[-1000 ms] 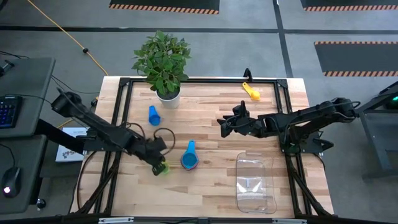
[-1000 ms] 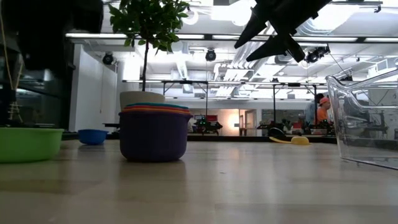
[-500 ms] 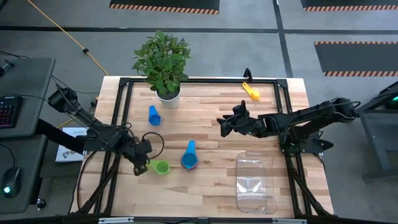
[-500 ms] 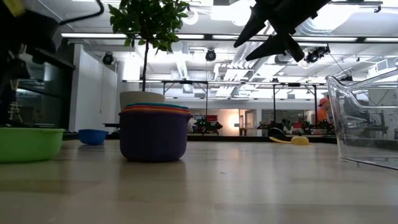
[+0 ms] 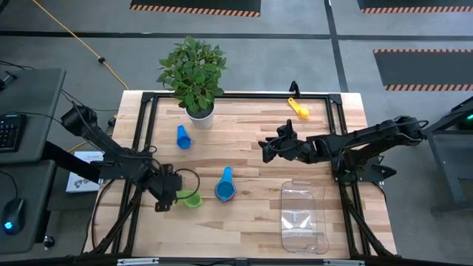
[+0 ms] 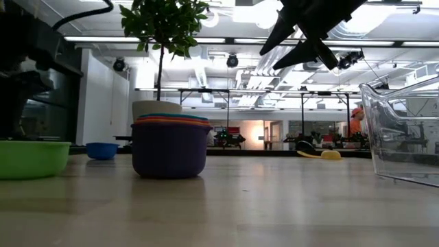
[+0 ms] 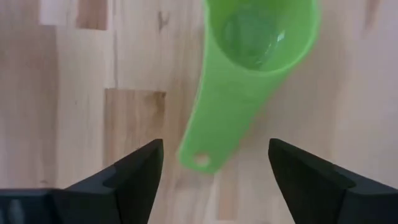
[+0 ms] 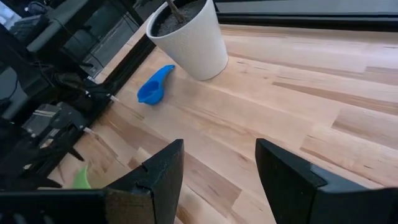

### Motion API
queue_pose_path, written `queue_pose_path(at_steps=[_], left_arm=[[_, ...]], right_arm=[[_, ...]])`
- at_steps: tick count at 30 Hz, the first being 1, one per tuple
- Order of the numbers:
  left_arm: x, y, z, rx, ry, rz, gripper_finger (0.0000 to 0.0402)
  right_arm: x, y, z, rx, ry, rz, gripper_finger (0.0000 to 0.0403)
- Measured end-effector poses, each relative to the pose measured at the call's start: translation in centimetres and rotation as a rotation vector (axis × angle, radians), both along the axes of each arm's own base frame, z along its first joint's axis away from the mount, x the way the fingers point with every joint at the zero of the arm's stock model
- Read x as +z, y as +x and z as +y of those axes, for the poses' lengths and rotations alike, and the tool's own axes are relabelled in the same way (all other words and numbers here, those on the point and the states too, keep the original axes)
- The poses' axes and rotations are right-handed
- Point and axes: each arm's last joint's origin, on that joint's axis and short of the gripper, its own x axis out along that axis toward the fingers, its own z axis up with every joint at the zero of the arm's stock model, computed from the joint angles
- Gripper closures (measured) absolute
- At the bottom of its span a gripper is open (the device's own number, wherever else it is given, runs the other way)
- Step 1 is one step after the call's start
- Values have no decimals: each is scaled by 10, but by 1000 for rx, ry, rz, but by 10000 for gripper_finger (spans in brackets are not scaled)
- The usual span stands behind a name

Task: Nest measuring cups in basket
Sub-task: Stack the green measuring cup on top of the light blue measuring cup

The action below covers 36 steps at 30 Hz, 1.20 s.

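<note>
Left gripper (image 5: 168,198): fingers spread wide and holding nothing, low over the front-left part of the table (image 5: 251,148); the handle of the green measuring cup (image 7: 249,74) lies in the gap between the fingers without touching either.
Green measuring cup: upright on the wood, bowl facing up, just left of the stack.
Nested stack (image 5: 225,191): several cups inside a dark purple-blue one, a light blue cup on top with its handle pointing toward the back; near the table's middle front.
Blue measuring cup (image 5: 182,137): alone, just in front of the white plant pot (image 5: 200,115).
Yellow measuring cup (image 5: 299,110): alone near the back edge, right of centre.
Basket (image 5: 304,219): clear bin at the front right, no cups in it.
Right gripper (image 5: 265,149): raised above the table's middle, fingers parted, gripping nothing.
</note>
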Motion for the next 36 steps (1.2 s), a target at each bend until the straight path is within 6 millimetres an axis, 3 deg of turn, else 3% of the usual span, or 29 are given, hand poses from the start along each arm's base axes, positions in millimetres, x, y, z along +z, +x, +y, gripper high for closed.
queue_pose_path(at_steps=[18, 32, 36], left_arm=[[-37, 13, -17, -82, 141, 66, 122], [-37, 13, -17, -129, 179, 49, 267], [-33, 15, -19, -127, 177, 42, 281]], right_arm=[[-1, -1, 0, 0, -2, 13, 213], [-1, 0, 0, 0, -1, 9, 213], [-1, 0, 0, 0, -1, 9, 213]])
